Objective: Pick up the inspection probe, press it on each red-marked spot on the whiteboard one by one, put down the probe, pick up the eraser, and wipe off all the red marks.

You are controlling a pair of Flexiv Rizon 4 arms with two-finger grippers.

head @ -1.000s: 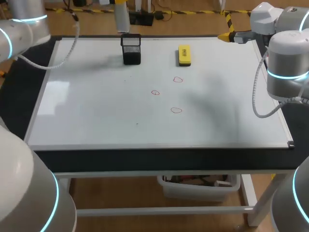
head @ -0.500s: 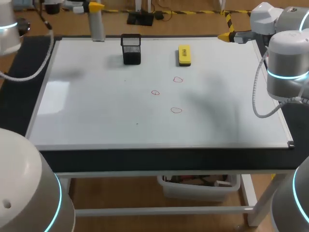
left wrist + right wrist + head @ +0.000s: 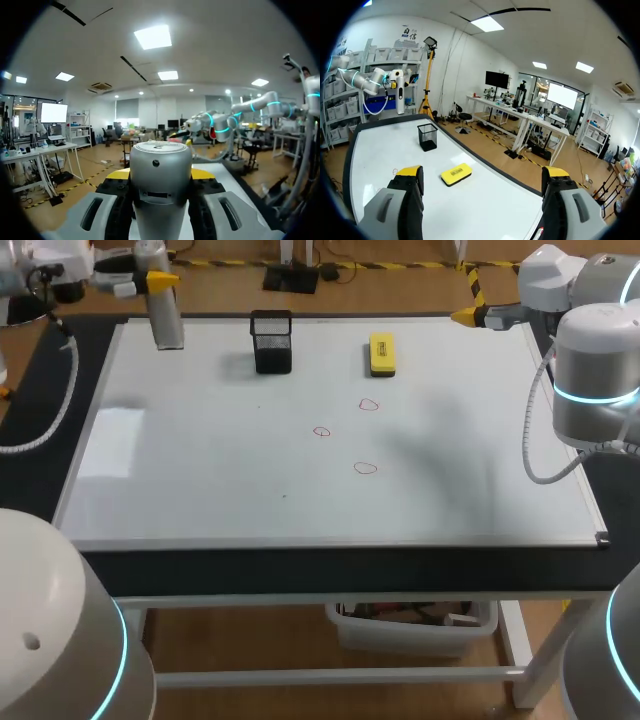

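The silver cylindrical inspection probe (image 3: 166,318) stands upright in my left gripper (image 3: 150,282), long axis vertical, lower end pointing down over the far left corner of the white rectangular whiteboard (image 3: 200,470). In the left wrist view its two fingers pinch the probe from both sides. Its tip does not touch the board. Right of it stands a black mesh pen holder (image 3: 271,340), then the yellow block eraser (image 3: 382,353) lying flat. Nearer me, three small red-outlined marks (image 3: 366,468) sit mid-board. My right gripper (image 3: 481,186) hangs over the far right corner, fingers spread wide, holding nothing
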